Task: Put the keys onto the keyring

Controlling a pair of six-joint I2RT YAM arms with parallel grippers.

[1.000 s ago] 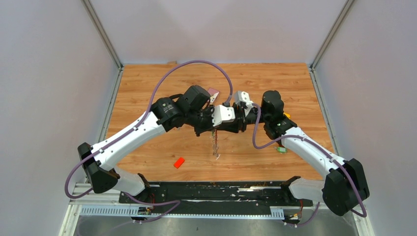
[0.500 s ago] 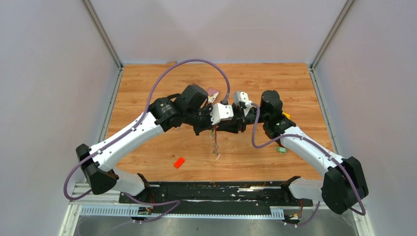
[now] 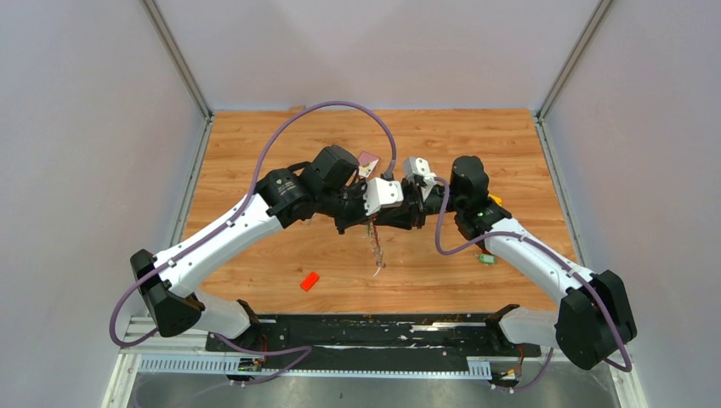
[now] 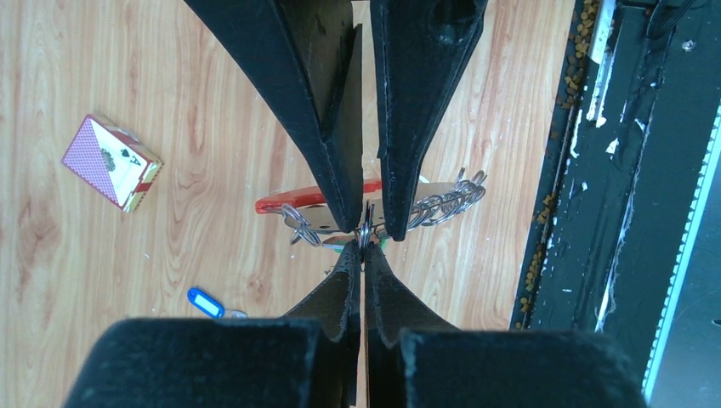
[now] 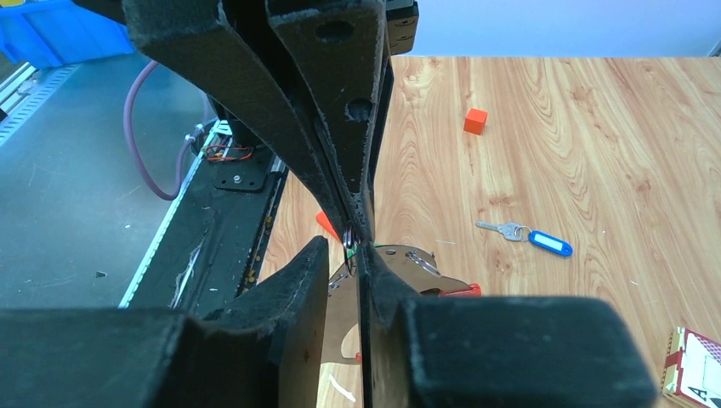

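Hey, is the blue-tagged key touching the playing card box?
Apart. The left wrist view shows a clear gap between the blue-tagged key and the card box.

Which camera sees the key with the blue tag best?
The right wrist view: the blue-tagged key lies in the open there, with its silver blade, ring and tag all clear. The left wrist view shows its tag but little of the blade. The top view does not show it; the arms may cover it.

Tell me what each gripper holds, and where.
The left gripper pinches the keyring by its wire ring; the right gripper is still closing on the same ring.
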